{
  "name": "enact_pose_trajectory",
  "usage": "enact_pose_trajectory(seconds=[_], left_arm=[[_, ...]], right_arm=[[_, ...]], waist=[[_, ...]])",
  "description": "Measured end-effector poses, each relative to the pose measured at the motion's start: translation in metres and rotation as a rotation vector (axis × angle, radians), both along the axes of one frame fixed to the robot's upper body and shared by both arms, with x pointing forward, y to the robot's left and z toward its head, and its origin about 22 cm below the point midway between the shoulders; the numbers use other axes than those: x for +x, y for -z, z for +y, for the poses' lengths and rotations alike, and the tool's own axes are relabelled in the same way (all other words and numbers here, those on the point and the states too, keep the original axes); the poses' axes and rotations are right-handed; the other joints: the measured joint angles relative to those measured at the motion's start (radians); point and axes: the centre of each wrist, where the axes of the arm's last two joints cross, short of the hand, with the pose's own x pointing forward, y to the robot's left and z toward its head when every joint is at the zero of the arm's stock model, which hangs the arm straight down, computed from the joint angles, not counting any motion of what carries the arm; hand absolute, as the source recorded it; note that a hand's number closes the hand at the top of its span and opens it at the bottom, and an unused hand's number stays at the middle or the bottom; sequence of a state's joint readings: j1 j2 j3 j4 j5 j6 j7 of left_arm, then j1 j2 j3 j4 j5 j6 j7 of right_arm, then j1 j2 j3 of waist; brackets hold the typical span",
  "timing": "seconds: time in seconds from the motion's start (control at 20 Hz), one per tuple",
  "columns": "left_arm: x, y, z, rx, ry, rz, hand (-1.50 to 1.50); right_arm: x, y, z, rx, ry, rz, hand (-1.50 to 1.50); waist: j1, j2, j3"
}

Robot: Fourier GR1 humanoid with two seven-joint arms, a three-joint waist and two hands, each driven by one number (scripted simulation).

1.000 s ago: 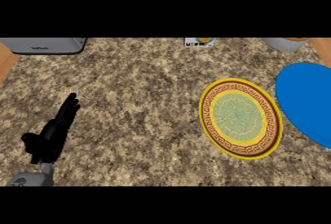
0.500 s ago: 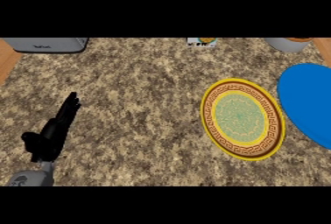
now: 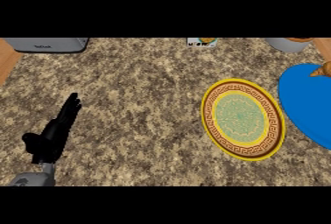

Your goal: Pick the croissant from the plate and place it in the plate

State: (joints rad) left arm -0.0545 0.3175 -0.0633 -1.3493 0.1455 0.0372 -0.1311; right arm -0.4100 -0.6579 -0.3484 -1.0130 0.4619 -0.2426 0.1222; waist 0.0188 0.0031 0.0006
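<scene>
A yellow-rimmed plate (image 3: 242, 119) with a brown key border and green middle lies on the speckled counter, right of centre, with nothing on it. A blue plate (image 3: 305, 105) sits at the right edge, partly cut off. On its upper right part, the tan tip of the croissant (image 3: 322, 71) shows at the edge of the view. My left hand (image 3: 55, 133) rests at the lower left, open, fingers straight and pointing up, far from both plates. My right hand does not show.
A grey appliance (image 3: 48, 44) stands at the back left. A small box (image 3: 201, 42) and a grey pot (image 3: 287, 44) stand along the back edge. A wooden strip (image 3: 8, 59) borders the counter's left side.
The view is almost the same, but the croissant has moved onto the blue plate, and its tip now shows at the right. The left hand has not moved.
</scene>
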Motion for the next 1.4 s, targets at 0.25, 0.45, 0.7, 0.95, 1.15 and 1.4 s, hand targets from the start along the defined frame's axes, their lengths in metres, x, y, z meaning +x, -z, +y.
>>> enact_pose_trajectory(seconds=[0.25,0.45,0.7,0.95,1.15,1.4], left_arm=[[0.001,-0.003,-0.009,0.004,0.001,-0.008,0.0],[-0.003,0.001,-0.004,0.011,0.005,-0.003,0.0],[-0.002,0.0,-0.002,0.008,-0.009,-0.003,0.0],[-0.003,0.003,0.004,0.007,-0.02,0.004,0.0],[-0.002,0.004,0.005,0.005,-0.022,-0.005,0.0],[-0.001,0.003,0.0,0.006,-0.015,-0.004,0.0]], right_arm=[[0.022,0.01,-0.001,0.084,0.051,0.019,-1.5],[0.023,0.019,-0.009,0.157,0.077,-0.067,-1.5],[0.011,0.013,-0.028,0.275,0.111,-0.252,-1.5],[-0.026,0.02,-0.064,0.417,0.119,-0.392,-1.5],[-0.072,0.035,-0.097,0.456,0.11,-0.454,-1.5],[-0.132,0.058,-0.126,0.448,0.067,-0.467,-1.5]], waist=[[-0.001,0.001,0.0],[-0.003,0.001,0.001],[-0.015,-0.001,0.001],[-0.025,-0.003,0.0],[-0.025,-0.002,0.001],[-0.024,-0.002,0.001]])
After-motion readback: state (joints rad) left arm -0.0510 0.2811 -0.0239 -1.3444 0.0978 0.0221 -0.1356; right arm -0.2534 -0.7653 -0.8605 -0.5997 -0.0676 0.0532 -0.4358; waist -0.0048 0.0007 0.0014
